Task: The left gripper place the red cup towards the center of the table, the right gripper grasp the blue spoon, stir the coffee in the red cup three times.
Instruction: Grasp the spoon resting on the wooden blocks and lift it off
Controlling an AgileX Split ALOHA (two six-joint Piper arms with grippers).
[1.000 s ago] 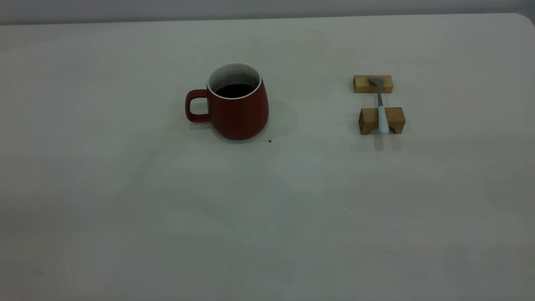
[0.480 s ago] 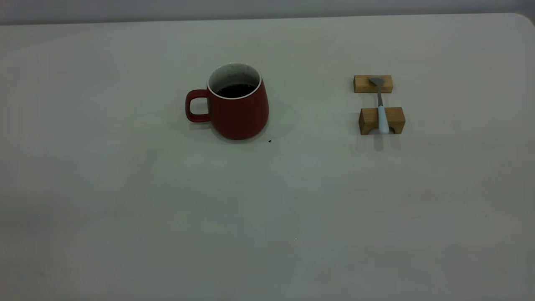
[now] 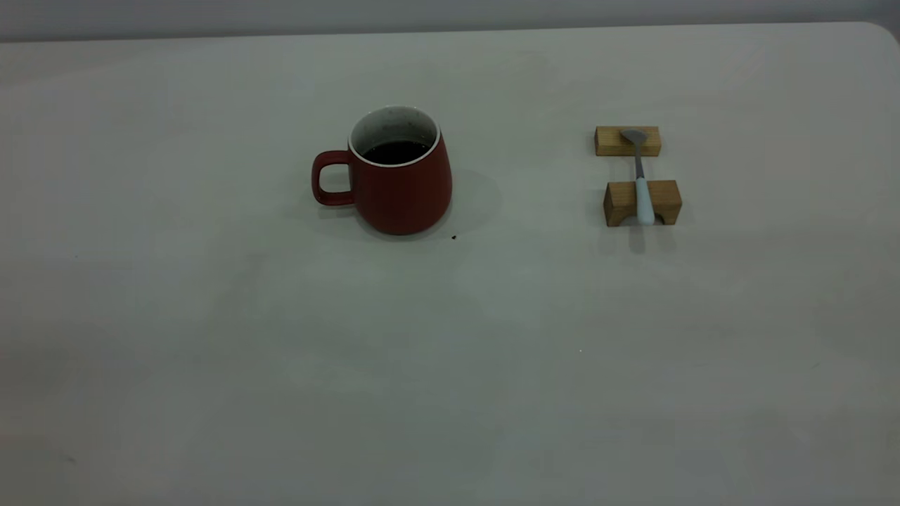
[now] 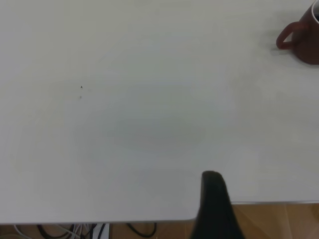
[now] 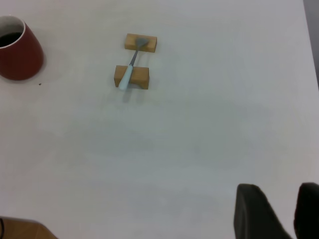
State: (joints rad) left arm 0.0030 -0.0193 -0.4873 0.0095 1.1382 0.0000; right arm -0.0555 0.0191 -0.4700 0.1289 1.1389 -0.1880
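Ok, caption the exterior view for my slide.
Red cup of coffee on the table, blue spoon bridging two wooden blocks to its right; no arm in view.

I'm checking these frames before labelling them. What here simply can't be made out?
- Left gripper: in the left wrist view only one dark finger shows, cut off by the frame edge; open or shut cannot be told.
- Red cup: cropped by that view's edge, so the coffee is unseen there.
- Both arms: outside the exterior view.
- Blue spoon: its bowl lies on the far wooden block, too small to show detail.
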